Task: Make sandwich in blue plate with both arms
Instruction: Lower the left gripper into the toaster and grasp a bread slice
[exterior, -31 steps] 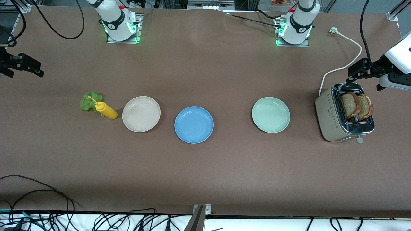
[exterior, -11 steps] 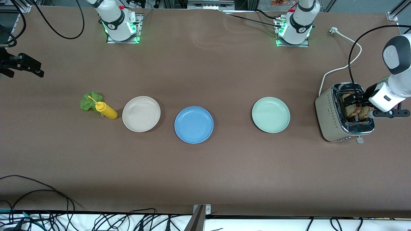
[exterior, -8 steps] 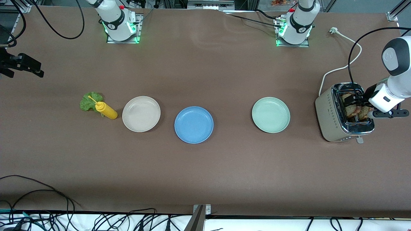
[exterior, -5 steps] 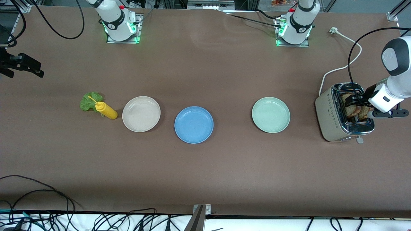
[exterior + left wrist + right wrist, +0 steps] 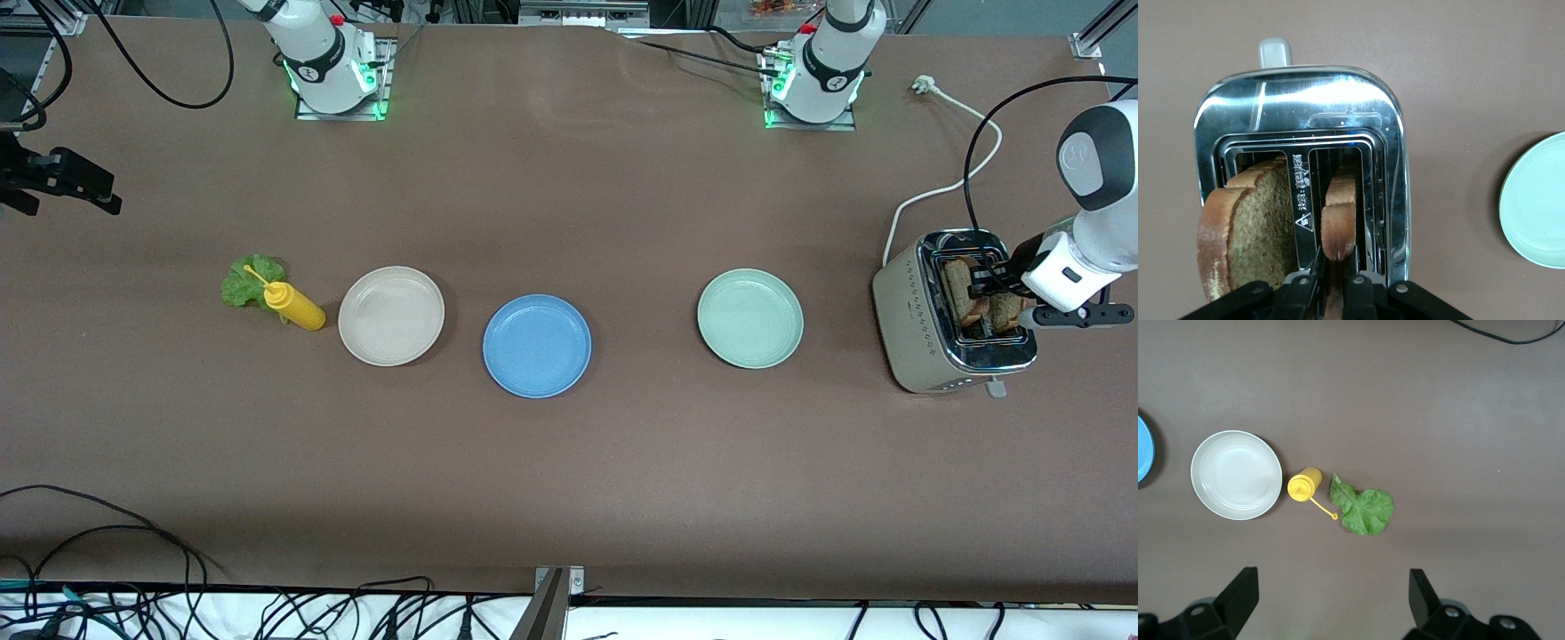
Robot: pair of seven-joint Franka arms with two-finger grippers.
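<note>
Bread-fetching step: left black two-finger gripper (image 5: pixel 1333 283) clamped on one brown wholegrain slice (image 5: pixel 1338 223) in the silver toaster (image 5: pixel 916 338), straight lift likely next toward the empty round blue plate (image 5: pixel 537 346); right gripper (image 5: pixel 1331 597) waiting, fingers apart, above the lettuce leaf (image 5: pixel 1363 510).

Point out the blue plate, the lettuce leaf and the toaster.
blue plate (image 5: pixel 537 346): front view, bare middle.
lettuce leaf (image 5: pixel 1366 511): right wrist view, leaf's middle.
toaster (image 5: pixel 907 324): front view, beige side wall.

Left gripper (image 5: pixel 985 286) clamped shut; right gripper (image 5: pixel 67 187) waits, fingers spread
</note>
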